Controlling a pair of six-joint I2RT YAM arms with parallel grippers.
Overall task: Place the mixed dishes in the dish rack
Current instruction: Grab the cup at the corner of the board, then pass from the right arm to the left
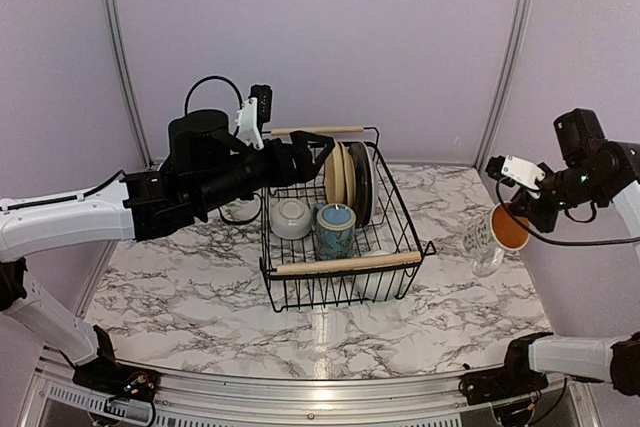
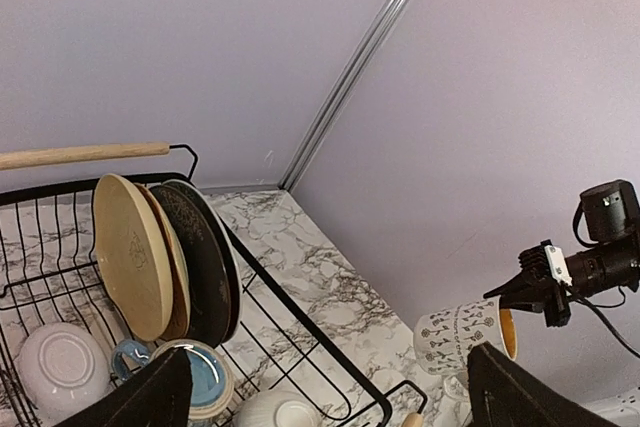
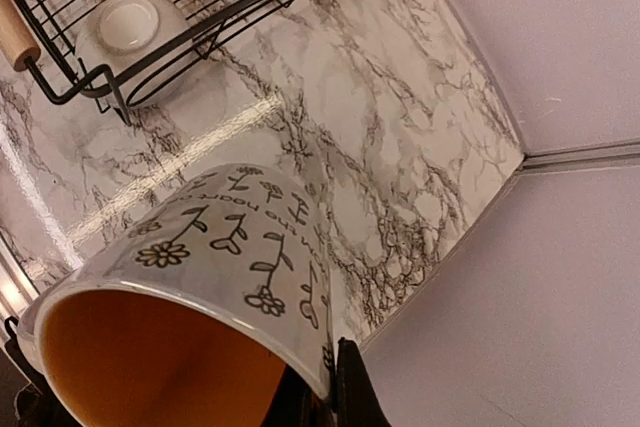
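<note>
The right gripper [image 1: 513,211] grasps the mug [image 1: 488,234] at three o'clock of the dish rack [image 1: 345,264], the left gripper [image 1: 320,152] released; it likely needs carrying in next.

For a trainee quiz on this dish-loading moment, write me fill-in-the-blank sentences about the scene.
The right gripper is shut on a ____.
The plates stand ____ in the dish rack.
The left gripper hovers over the rack with its jaws ____.
Missing words: mug, upright, open.
</note>
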